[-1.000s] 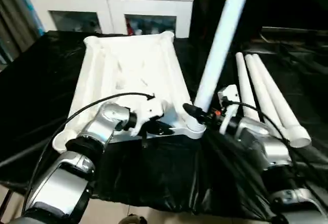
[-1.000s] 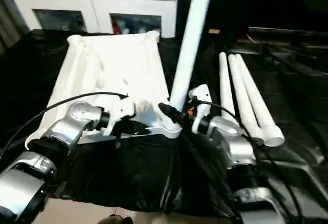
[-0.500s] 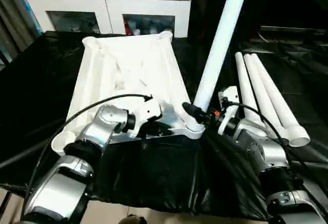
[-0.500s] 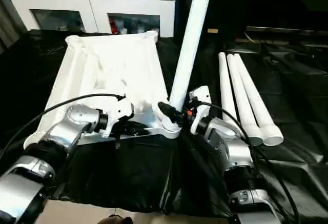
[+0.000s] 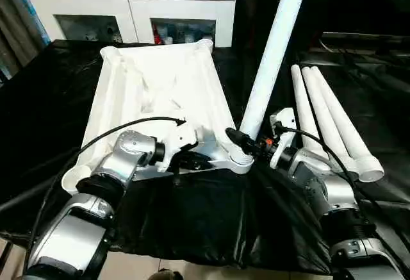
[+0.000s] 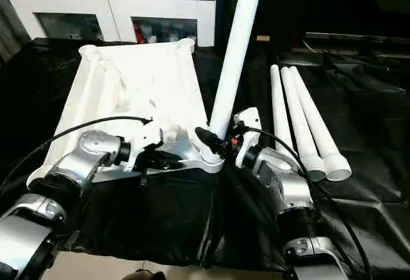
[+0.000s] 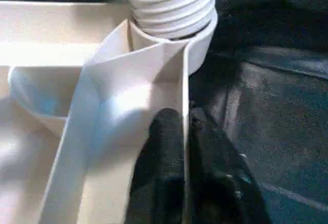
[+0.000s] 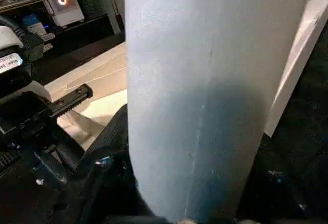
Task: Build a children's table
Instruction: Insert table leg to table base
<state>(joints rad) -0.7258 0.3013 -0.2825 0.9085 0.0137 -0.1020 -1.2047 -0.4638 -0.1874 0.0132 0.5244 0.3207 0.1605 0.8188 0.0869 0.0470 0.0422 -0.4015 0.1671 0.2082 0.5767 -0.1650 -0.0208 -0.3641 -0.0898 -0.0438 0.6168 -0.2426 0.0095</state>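
On the black-covered work table [image 5: 45, 107] we see the white tabletop [image 5: 160, 94] lying ribbed side up, bare cloth open at 9 o'clock. Our left gripper [image 7: 183, 147] is pinched onto its thin near rim beside the corner socket [image 5: 238, 159]. Our right gripper [image 5: 240, 140] clasps the smooth upright leg [image 5: 272, 52] standing in that socket. Three spare legs [image 5: 330, 116] lie at 3 o'clock.

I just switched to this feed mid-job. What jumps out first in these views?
A long white leg stands nearly upright in the near right corner socket of the upturned tabletop, with the right gripper clamped at its base. The left gripper pinches the tabletop's near edge wall right beside that socket. Three spare legs lie side by side on the black work table to the right.
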